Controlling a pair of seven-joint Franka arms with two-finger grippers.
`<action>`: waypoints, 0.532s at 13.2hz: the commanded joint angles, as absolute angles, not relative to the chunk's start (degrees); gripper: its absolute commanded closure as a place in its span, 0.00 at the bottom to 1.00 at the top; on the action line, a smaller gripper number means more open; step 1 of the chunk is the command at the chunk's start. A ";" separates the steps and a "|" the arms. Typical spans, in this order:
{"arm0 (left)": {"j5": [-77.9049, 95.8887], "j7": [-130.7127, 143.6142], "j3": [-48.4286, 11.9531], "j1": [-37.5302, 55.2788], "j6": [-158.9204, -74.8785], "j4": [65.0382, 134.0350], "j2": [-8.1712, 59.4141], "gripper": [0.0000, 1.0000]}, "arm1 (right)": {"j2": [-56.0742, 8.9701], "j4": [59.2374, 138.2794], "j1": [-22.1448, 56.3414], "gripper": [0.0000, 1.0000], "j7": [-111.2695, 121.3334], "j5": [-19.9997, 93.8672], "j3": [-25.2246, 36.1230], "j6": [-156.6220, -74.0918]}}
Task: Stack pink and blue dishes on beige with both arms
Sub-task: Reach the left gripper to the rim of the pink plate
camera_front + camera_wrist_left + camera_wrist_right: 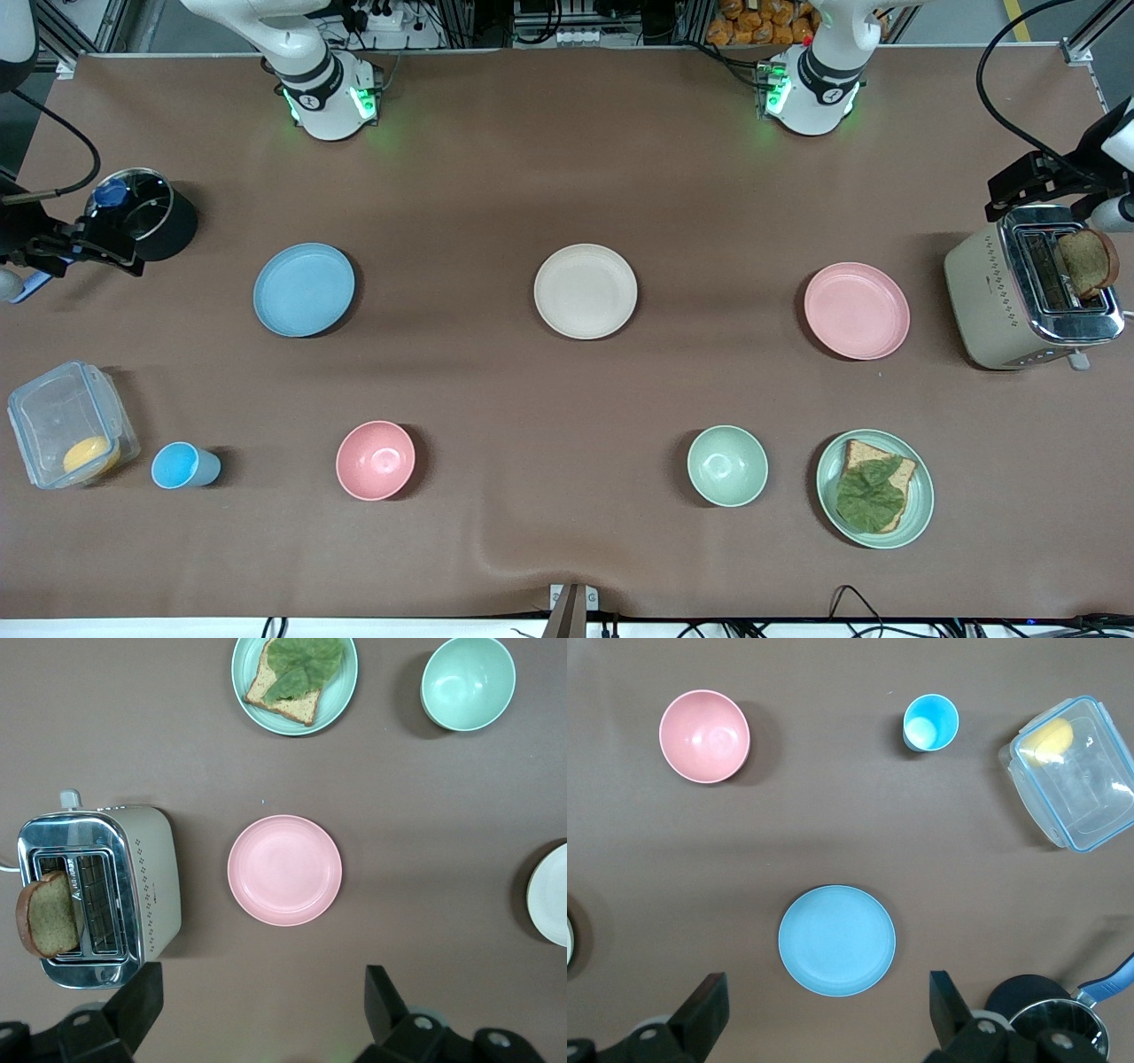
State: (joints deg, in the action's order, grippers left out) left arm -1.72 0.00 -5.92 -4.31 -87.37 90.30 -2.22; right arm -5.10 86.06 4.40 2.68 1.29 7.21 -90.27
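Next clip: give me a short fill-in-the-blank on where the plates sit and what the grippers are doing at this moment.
1. The beige plate lies between the blue plate and the ____ plate.
2. The left gripper hangs with its fingers ____ and holds nothing.
3. The right gripper is up in the air near the ____ plate.
4. No plate is ____ on the beige plate yet.

Missing words: pink; open; blue; stacked

Light blue plate (304,290), cream-beige plate (586,291), pale pink plate (857,311), all plain matte. Brown tablecloth (567,177). Pink bowl (376,460), pale green bowl (727,466), blue cup (182,466). Pale green plate (921,514) under brown bread, green leaf. Cream toaster (1001,301), small diamond pattern, chrome top. Black pot (151,217).
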 commanded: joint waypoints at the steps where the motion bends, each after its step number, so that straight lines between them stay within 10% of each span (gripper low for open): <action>1: -0.79 -1.14 -6.06 -4.92 -86.84 89.91 -2.37 0.00 | -5.54 84.99 4.57 0.00 1.85 1.14 7.21 -89.56; 7: -0.97 -0.88 -5.98 -6.85 -90.33 95.16 2.54 0.00 | -5.54 84.99 4.40 0.00 1.85 1.14 7.21 -89.56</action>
State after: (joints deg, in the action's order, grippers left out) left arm -1.72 0.00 -5.80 -5.13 -87.55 92.36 0.50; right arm -5.10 86.05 4.40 2.68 1.29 7.23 -90.27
